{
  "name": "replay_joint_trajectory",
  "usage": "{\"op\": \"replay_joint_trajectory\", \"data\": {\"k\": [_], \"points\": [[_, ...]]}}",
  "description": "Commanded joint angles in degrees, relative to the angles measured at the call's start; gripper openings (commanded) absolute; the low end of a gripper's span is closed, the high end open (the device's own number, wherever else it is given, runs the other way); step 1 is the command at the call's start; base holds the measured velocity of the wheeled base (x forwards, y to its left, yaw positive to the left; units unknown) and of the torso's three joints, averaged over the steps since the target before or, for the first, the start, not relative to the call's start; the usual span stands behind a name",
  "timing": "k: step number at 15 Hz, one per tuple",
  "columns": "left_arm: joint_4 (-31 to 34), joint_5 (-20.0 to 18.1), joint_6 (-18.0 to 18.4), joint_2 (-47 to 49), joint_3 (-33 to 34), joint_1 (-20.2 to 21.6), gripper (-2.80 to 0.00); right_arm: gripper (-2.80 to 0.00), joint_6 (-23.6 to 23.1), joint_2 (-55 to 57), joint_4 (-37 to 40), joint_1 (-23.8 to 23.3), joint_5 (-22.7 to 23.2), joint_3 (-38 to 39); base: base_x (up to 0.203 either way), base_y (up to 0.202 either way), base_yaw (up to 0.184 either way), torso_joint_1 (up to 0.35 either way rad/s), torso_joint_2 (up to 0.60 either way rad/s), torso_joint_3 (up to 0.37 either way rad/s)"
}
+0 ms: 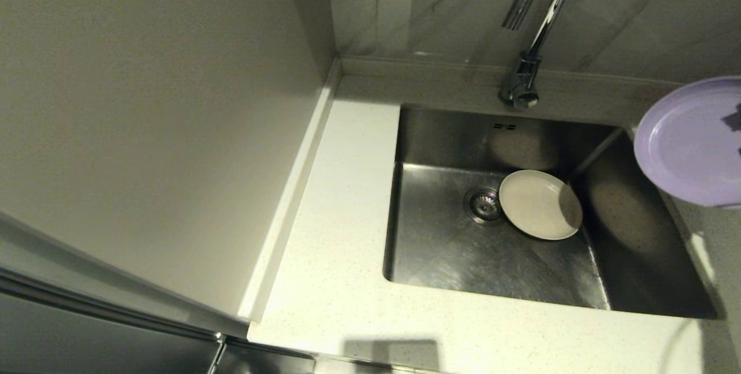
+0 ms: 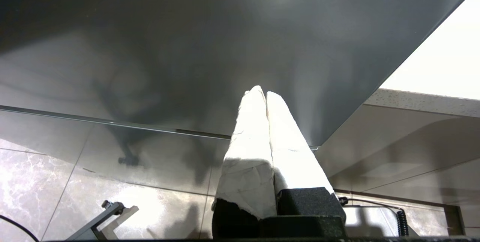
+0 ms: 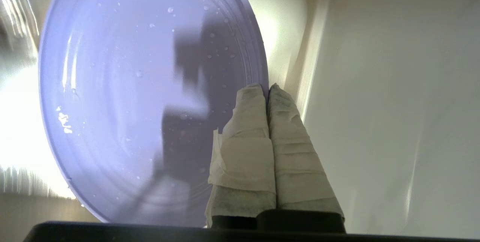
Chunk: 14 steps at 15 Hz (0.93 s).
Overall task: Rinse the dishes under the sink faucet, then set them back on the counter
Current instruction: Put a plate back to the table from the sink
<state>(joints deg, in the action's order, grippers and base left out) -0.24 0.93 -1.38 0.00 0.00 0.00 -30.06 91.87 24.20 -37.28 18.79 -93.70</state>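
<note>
Your right gripper [image 3: 267, 86] clamped the lavender plate [image 1: 689, 139] by its rim above the sink's [image 1: 451, 131] right edge; left gripper [image 2: 265, 94] sat closed, empty.

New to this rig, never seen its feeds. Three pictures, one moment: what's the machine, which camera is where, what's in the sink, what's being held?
It is a two-armed robot standing at a kitchen sink, with one camera on its head and one on each wrist.

The head view looks down on the off-white counter, the steel sink and the chrome faucet. A beige plate lies in the sink beside the drain strainer.

The right wrist view looks along the right hand. Its cloth-wrapped fingers are shut on the rim of the lavender plate, which carries water drops. In the head view that plate hangs at the right edge, over the sink's right rim.

The left wrist view shows the left hand, shut and holding nothing, parked low by a dark cabinet front and the tiled floor.

No bowl is in view.
</note>
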Motion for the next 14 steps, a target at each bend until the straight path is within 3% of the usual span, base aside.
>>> {"op": "replay_joint_trajectory", "data": {"k": [1,8,12,14], "points": [[0.0,0.0,0.0,-0.1,0.0,0.0,-2.80,-2.80,-3.0,1.3,2.9,-2.5,-0.5,2.0,0.000,0.000,0.000,0.000,0.00,0.000],[0.0,0.0,0.0,-0.1,0.0,0.0,-2.80,-2.80,-14.2,4.0,4.4,-10.4,-0.4,4.7,0.000,0.000,0.000,0.000,0.00,0.000],[0.0,0.0,0.0,-0.1,0.0,0.0,-2.80,-2.80,-23.6,4.1,4.5,-14.1,1.3,7.9,0.000,0.000,0.000,0.000,0.00,0.000],[0.0,0.0,0.0,-0.1,0.0,0.0,-2.80,-2.80,-25.4,4.6,4.5,-14.5,1.5,8.3,0.000,0.000,0.000,0.000,0.00,0.000]]}}
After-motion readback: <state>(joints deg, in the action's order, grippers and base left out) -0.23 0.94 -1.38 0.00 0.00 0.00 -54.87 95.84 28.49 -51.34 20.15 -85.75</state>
